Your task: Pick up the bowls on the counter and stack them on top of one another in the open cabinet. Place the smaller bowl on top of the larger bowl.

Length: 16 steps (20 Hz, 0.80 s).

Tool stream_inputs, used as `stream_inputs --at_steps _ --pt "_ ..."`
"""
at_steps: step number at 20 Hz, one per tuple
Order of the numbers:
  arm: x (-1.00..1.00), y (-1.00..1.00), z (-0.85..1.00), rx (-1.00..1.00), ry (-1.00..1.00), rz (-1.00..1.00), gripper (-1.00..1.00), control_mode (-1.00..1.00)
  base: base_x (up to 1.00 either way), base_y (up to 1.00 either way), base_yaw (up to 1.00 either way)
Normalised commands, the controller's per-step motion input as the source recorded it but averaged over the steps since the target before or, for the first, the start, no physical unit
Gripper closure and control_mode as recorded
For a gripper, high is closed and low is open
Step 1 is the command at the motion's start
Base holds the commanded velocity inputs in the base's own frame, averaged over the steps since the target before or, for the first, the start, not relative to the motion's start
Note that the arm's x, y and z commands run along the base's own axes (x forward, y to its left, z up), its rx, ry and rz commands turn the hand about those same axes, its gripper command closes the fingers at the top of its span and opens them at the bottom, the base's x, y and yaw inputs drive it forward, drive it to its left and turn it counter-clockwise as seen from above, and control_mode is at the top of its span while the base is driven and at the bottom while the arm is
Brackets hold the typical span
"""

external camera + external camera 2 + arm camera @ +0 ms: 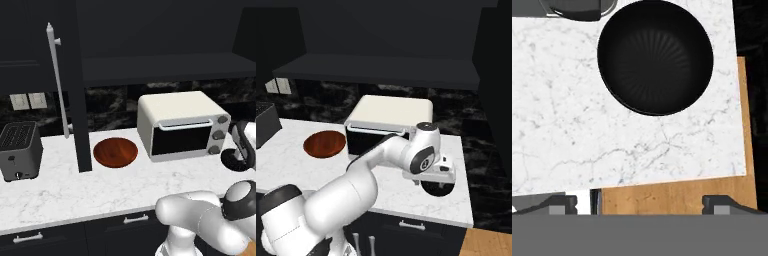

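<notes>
The smaller bowl [655, 56], plain black, sits on the white marble counter [572, 125] near its right end. My gripper [641, 204] hangs above the counter's edge beside that bowl, open, with nothing between its fingertips [562, 204]. From the right base camera, the hand [432, 169] hovers just over the black bowl [438, 189]. The larger bowl [115, 152], wide and reddish-brown, rests on the counter left of a toaster oven, below the open cabinet's dark shelf [165, 67]. The same reddish-brown bowl [325, 144] shows in the right base view.
A white toaster oven [182, 125] stands between the two bowls. A dark toaster [19, 150] sits at the counter's left. The cabinet door [80, 100] with its pale bar handle [57, 80] stands open above the counter. Wooden floor [677, 192] lies past the counter's edge.
</notes>
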Motion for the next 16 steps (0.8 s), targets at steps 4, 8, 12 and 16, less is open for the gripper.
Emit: stream_inputs --at_steps 4,8,12,16 --pt "0.45 -0.4 -0.34 0.0 0.0 0.08 -1.0 -1.0 0.0 0.0 0.0" --pt "0.07 -0.49 -0.34 0.04 0.0 0.0 -1.0 -1.0 0.0 0.0 0.0" --pt "0.21 -0.41 -0.41 0.17 0.0 -0.21 -1.0 -1.0 0.0 0.0 0.0" --pt "0.27 -0.33 -0.28 0.26 -0.01 -0.29 -1.0 -1.0 0.0 0.0 0.0"
